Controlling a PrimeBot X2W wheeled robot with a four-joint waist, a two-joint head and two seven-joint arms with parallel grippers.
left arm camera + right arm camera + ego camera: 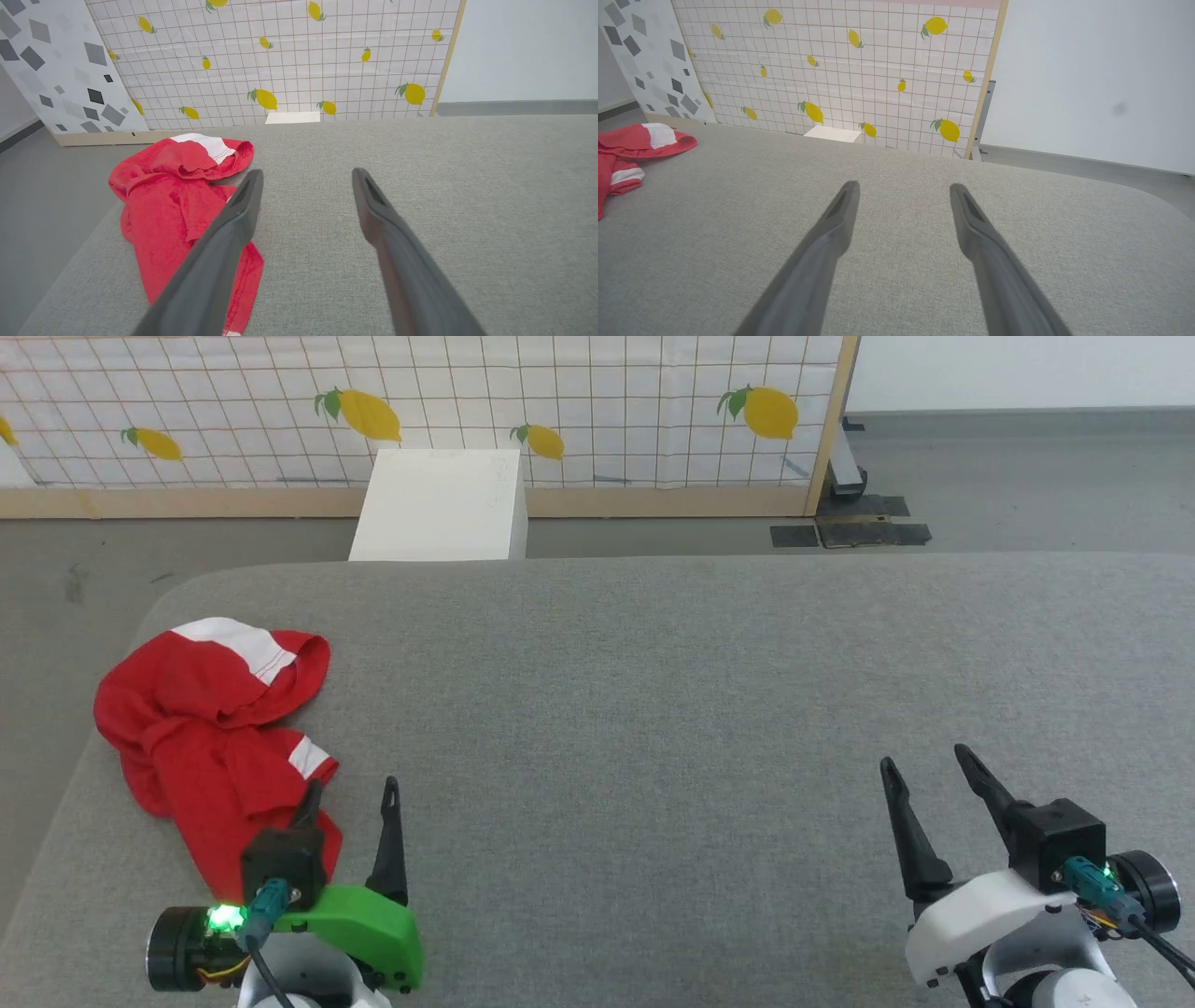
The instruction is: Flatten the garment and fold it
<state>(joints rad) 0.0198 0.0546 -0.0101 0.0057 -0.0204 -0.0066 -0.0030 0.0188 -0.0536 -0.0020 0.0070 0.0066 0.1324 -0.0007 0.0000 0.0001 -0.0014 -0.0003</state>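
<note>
Progress nil: bright red thin-fabric shorts with white trim (pixel 205 728) lie crumpled at the grey fabric-covered surface's (pixel 653 709) left edge. Left gripper (pixel 352 789) just beside them, right gripper (pixel 924 761) well apart; both spread, empty. Flattening and folding all left.

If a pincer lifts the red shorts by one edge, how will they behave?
Probably floppy: the red shorts lie crumpled in soft folds, so they should drape. Likely light, the fabric looks thin. Pushed, they may bunch on the textured grey surface.
</note>
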